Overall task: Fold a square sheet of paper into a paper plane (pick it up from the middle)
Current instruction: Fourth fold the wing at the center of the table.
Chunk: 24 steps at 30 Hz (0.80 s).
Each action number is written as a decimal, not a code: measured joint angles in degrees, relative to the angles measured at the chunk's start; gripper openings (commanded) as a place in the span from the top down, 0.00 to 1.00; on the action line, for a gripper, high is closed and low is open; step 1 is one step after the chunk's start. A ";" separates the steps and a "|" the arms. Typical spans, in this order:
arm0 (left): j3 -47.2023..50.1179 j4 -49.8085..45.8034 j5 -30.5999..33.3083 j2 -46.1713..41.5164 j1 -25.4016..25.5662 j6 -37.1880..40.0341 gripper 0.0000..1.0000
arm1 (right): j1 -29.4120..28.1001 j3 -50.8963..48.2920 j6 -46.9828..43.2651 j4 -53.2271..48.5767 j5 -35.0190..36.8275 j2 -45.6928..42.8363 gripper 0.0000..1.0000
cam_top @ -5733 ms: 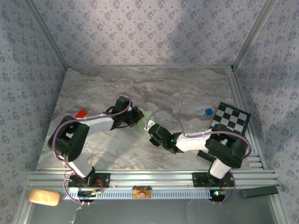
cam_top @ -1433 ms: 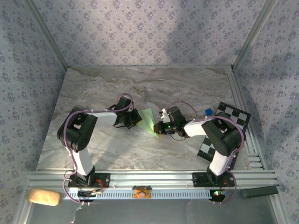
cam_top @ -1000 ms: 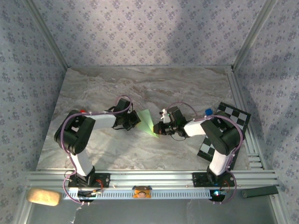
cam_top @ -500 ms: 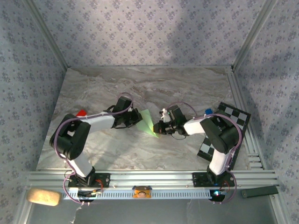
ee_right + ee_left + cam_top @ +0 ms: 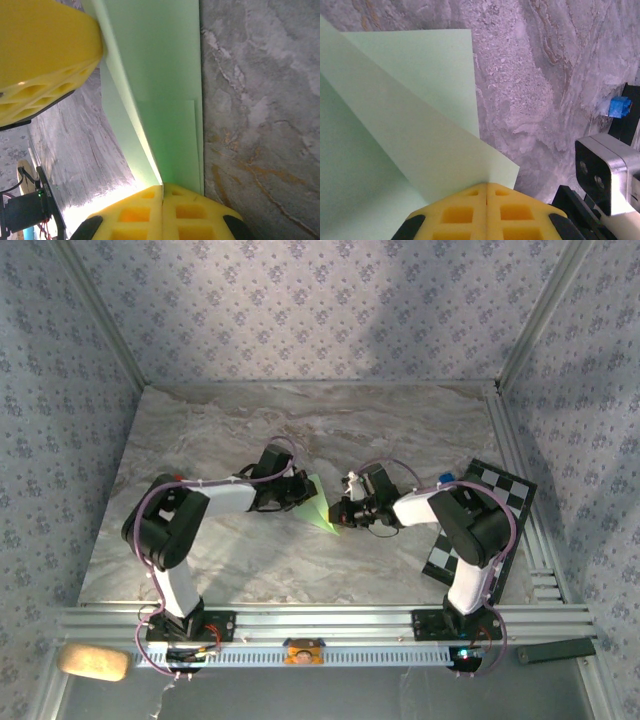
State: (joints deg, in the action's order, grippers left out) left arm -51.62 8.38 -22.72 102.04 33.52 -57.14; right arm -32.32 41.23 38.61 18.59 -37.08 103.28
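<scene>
Nearest my bases, my right end effector (image 5: 340,512) is clenched on the pointed near end of the green paper (image 5: 318,505). In the wrist cam a fold line runs straight into its closed tips.

Risk 1: that pinch looks v. close to the edge, w/ little paper inside. A sideways pull could slip it out or tear the tip.

The paper is folded to a narrow wedge and lies mid-table btwn my two arms, w/ one flap lifted off the table (image 5: 400,430).

Just beyond it, my left end effector (image 5: 298,492) is clenched too, but empty, its tips over a flap.

Risk 2: only the near end is held. If my arms move out of sync, the paper could rip. Or the crease lands crooked & the plane comes out lopsided.

Risk 3: the two end effectors sit v. near each other, so they may bump.

Farther right, the blue block (image 5: 445,479) & checkered board (image 5: 505,485) are well apart from the paper, so no issue there.
</scene>
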 measured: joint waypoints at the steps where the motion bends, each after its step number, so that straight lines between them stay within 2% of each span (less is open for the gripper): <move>1: 0.00 0.07 0.07 0.15 0.00 -0.17 0.95 | 0.07 0.13 0.00 -0.20 -0.11 0.02 1.00; 24: -1.29 0.22 2.64 3.08 0.17 -1.42 0.95 | 1.33 3.67 1.09 -5.68 -3.87 2.19 1.00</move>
State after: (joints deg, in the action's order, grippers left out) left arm -52.90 8.60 -20.08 105.12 33.69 -58.57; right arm -30.98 44.91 39.70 12.91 -40.95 105.47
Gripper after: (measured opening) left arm 0.047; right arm 0.051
